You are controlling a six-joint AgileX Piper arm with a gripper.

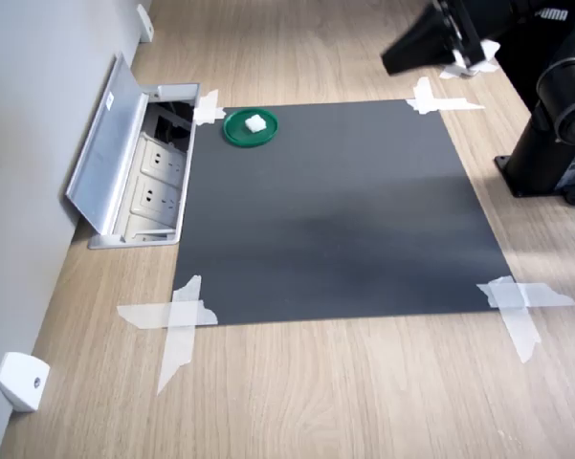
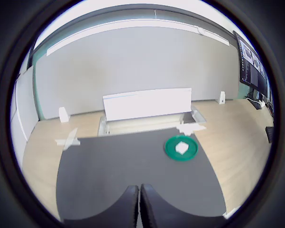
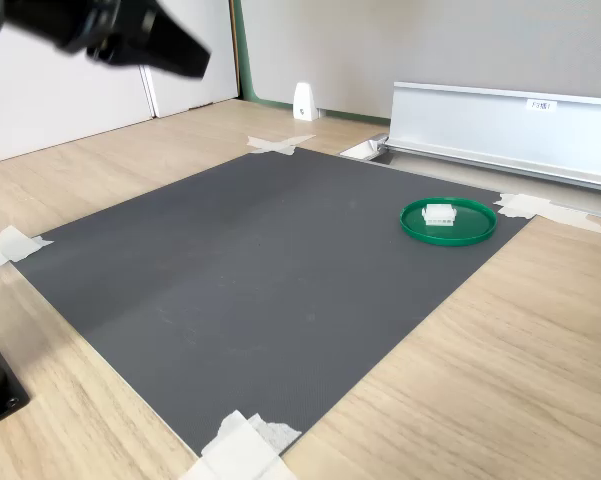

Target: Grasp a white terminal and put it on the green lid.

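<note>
Fingers (image 2: pixel 139 205) pressed together in the wrist view, tips touching w/ nothing between them; they're dark, smooth, rounded, held up off the mat and well apart from the lid. In both exterior views the gripper (image 1: pixel 402 57) shows only as a blurred black wedge above the desk, near the mat's far corner in the first exterior view, top left in the second exterior view (image 3: pixel 175 50). Below: dark grey mat (image 1: pixel 335 220), flat, finely textured, roughly square, held at its corners by crumpled white tape strips (image 1: pixel 177 320) on a pale wood-grain desk (image 1: pixel 297 402). Green lid (image 1: pixel 250 128) sits on the mat near the corner next to the socket box: round, flat, glossy dark green plastic w/ raised rim, open side up. White terminal (image 1: pixel 254 122) lies inside it, resting on the lid's floor approx. at centre, clear of the rim; small blocky white plastic piece. In the second exterior view (image 3: pixel 439 213) it looks slightly wider than tall, long axis running approx. along the view's left-right, ribbed top face; which end is which — can't tell. Beside the mat, a recessed desk socket box (image 1: pixel 158 182) w/ its grey metal flap (image 1: pixel 100 143) hinged up, white outlets inside. White wedge-shaped piece (image 1: pixel 21 381) stands at the wall, lower left of the first exterior view. Black arm base (image 1: pixel 555 124) at the first exterior view's right.
</note>
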